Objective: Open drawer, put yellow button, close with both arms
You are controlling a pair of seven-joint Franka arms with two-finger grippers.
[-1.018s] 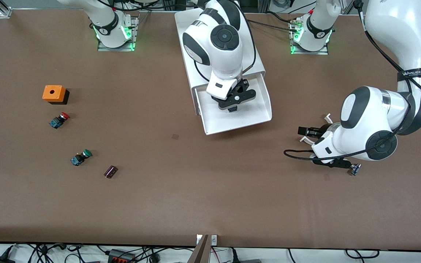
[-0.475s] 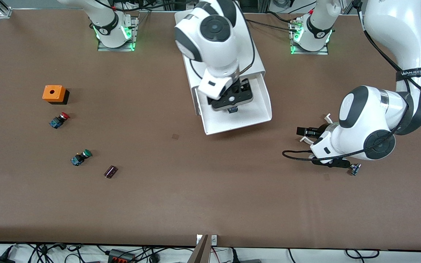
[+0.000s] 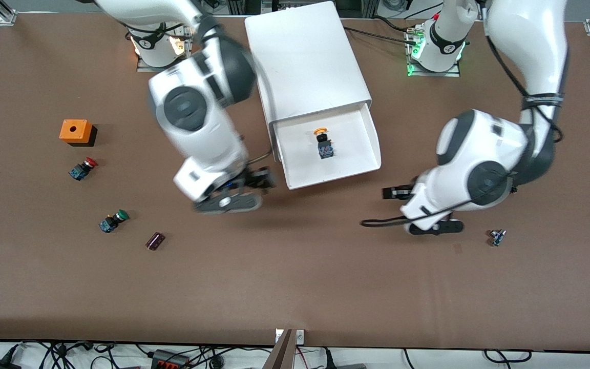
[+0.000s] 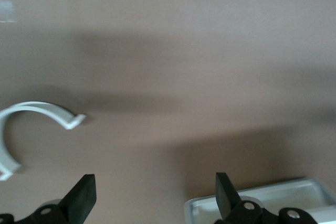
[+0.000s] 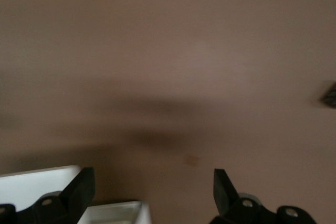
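The drawer (image 3: 336, 177) stands pulled out of the white cabinet (image 3: 305, 56). The yellow button (image 3: 321, 141) lies in it, cap toward the cabinet. My right gripper (image 3: 260, 180) is open and empty, high over the table beside the drawer's front corner toward the right arm's end. In the right wrist view the gripper (image 5: 151, 182) frames bare table, with the white drawer corner (image 5: 118, 211) by one finger. My left gripper (image 3: 392, 193) is open and empty over the table off the drawer's other front corner. The left wrist view shows the gripper (image 4: 154, 190) and a drawer corner (image 4: 262, 203).
An orange box (image 3: 76, 130), a red-capped switch (image 3: 83, 168), a green-capped switch (image 3: 113, 220) and a small dark cylinder (image 3: 155, 240) lie toward the right arm's end. A small part (image 3: 497, 237) lies by the left arm. A white clip (image 4: 31, 124) shows in the left wrist view.
My right gripper let go of the yellow button in the drawer and swung out to the table beside the drawer's front. My left gripper moved toward the drawer.
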